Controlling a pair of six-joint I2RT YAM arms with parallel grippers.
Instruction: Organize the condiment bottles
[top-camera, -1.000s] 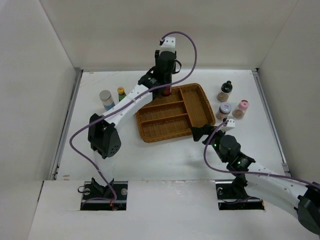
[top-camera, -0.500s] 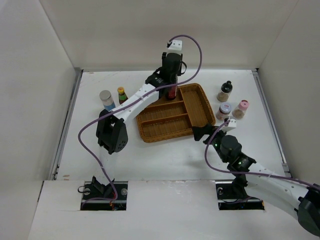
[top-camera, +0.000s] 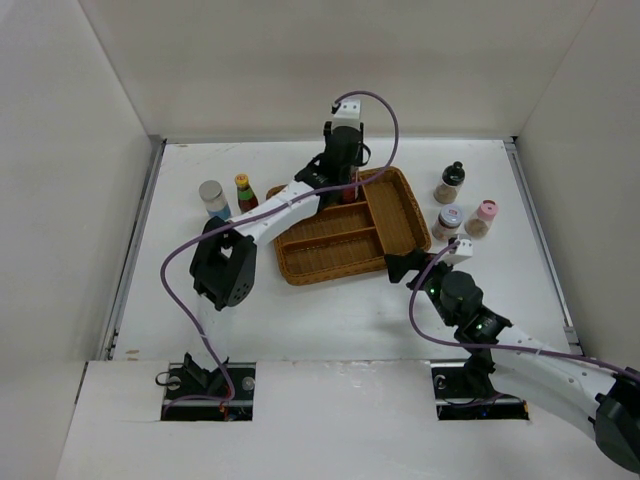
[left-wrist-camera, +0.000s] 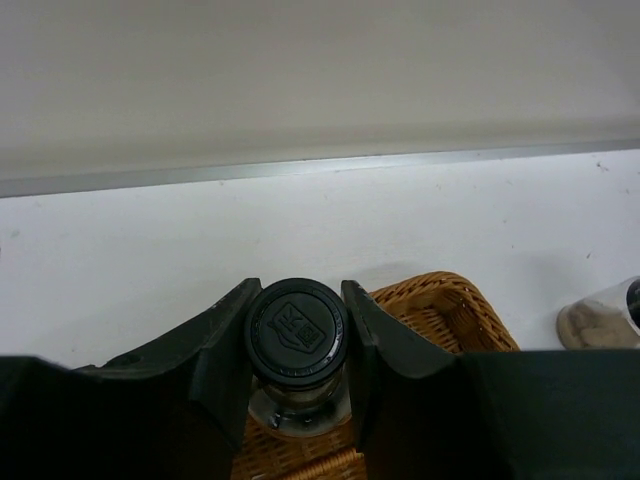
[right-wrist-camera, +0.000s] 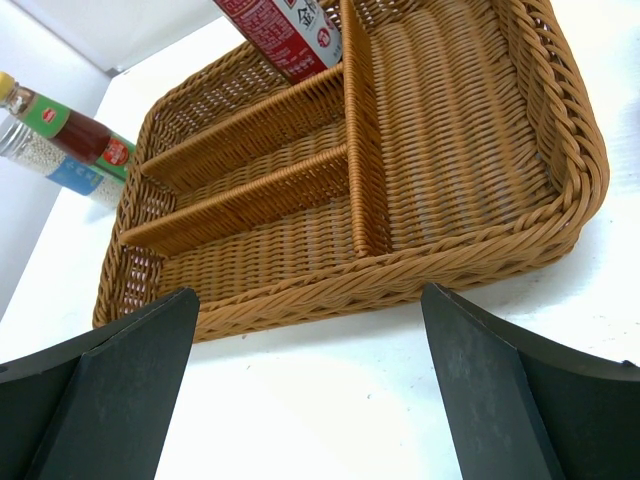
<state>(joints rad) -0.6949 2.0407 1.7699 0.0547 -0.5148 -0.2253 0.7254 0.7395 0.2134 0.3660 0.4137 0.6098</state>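
Observation:
My left gripper (left-wrist-camera: 296, 335) is shut on the black cap (left-wrist-camera: 296, 328) of the tall dark-sauce bottle (right-wrist-camera: 283, 35). The bottle hangs in the back-left compartment of the wicker tray (top-camera: 392, 238), leaning a little; its foot is hidden behind a divider. My right gripper (top-camera: 400, 265) stands open and holds nothing, low at the tray's front right corner (right-wrist-camera: 570, 215). Left of the tray stand the silver-lid jar (top-camera: 212, 198) and the yellow-capped bottle (top-camera: 243, 188). On the right stand the black-capped (top-camera: 451, 182), lilac-capped (top-camera: 448, 222) and pink-capped (top-camera: 483, 218) shakers.
The tray has three long compartments on the left and one wide one (right-wrist-camera: 450, 130) on the right. White walls enclose the table on three sides. The left arm's purple cable (top-camera: 180, 260) loops over the table's left half.
The left arm has carried the dark-sauce bottle rightward and down into the tray's back compartment. The right arm has stayed put.

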